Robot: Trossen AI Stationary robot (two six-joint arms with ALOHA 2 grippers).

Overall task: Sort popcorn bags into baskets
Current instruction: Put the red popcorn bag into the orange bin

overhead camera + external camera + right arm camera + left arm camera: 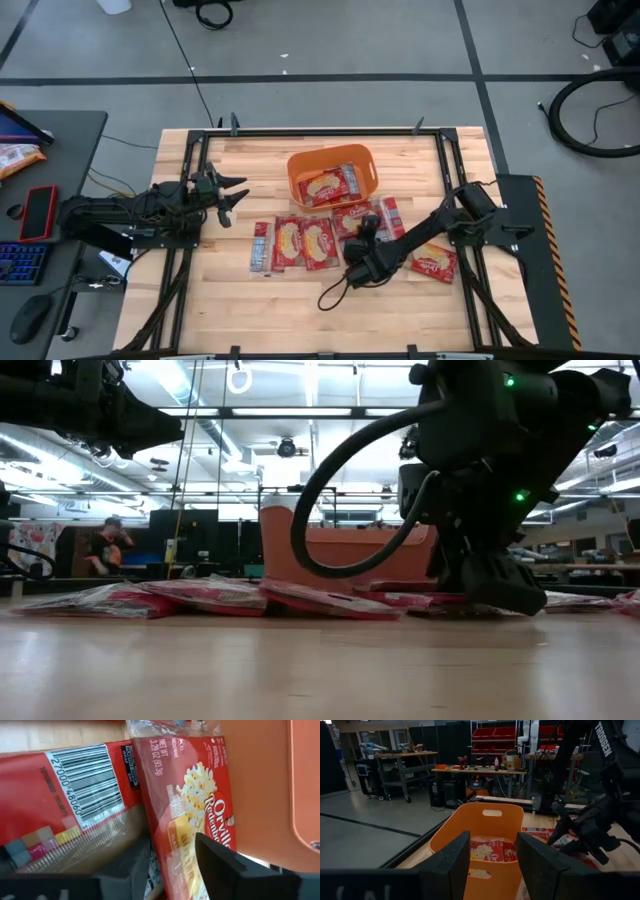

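Observation:
The orange basket [296, 160] stands at the table's far middle, with two red popcorn bags inside. Several more popcorn bags lie flat on the wood near it: three side by side [290, 243], two by the basket [392, 215], one apart [435, 262]. My right gripper [368, 226] is open and low over the bag [200, 805] next to the basket wall [260, 780]. A barcode-side bag [65, 785] lies beside that bag. My left gripper [238, 196] is open, raised left of the basket, facing it [470, 820]. My right gripper [172, 865] comes slanting down from the right side at the bag's near end [175, 845]. Its open fingers stand on either side of that end. I cannot tell whether they touch it. The bag lies flat on the table.
A black cable loop [335, 295] hangs in the air from my right arm. Dark metal rails [190, 170] frame the tabletop. A side desk on the left holds a snack bag [15, 155], a phone and a keyboard. A person [105, 545] sits far off.

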